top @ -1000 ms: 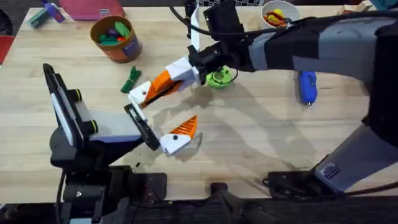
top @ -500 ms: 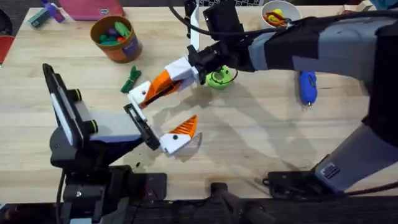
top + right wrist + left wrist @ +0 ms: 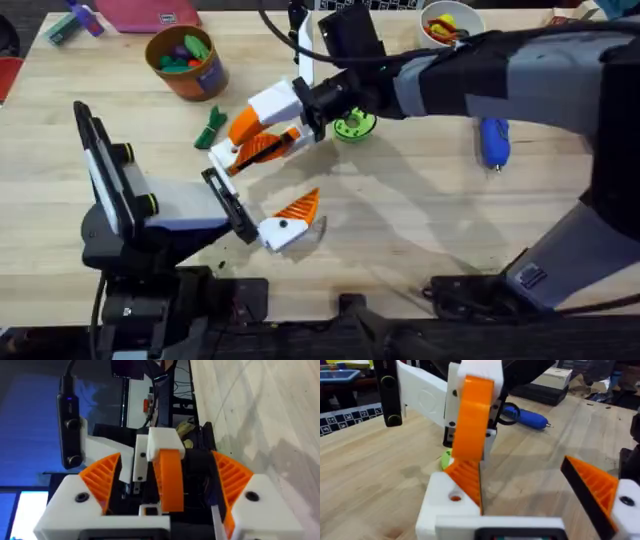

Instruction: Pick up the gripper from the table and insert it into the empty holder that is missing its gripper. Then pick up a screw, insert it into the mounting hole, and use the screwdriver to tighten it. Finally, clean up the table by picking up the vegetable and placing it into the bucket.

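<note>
A white plastic gripper piece with an orange ribbed pad (image 3: 262, 112) is fitted on the left hand as one of its fingers, between the open fingers of the right hand (image 3: 262, 140), raised above the wooden desk (image 3: 400, 220). In the right wrist view the piece (image 3: 165, 467) is seen upright between the two orange pads. The left hand (image 3: 285, 222) is held just below and beside the right hand, its fingers spread and empty. Beyond the right hand, a brown round bucket (image 3: 186, 60) is seen holding coloured toy vegetables; a green vegetable (image 3: 211, 126) lies between the two. A blue screwdriver (image 3: 494, 140) lies well apart.
</note>
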